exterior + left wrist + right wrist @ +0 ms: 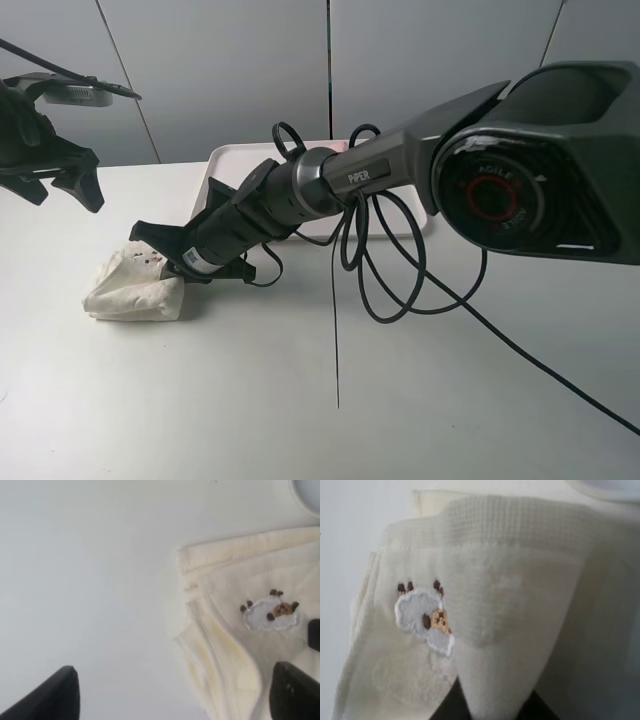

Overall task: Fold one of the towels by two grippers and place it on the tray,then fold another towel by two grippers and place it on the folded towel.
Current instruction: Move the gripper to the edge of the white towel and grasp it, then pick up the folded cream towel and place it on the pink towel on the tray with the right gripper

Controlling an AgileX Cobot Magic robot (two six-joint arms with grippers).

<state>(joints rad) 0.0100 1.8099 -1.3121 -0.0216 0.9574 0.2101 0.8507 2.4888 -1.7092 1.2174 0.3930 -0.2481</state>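
One soft, limp cream towel (135, 285) bunches in the right gripper (178, 262), clamped on its fold; the left gripper (62, 172) hangs apart.

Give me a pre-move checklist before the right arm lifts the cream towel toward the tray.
1. Right gripper pinching the cream towel: ok, a fold sits between its fingers in the right wrist view.
2. Towel folded: ok, layered bundle.
3. Left gripper clear of towel: ok, open, raised.
4. Tray landing spot: cannot tell, arm hides it.
5. Pink towel on tray: cannot tell.
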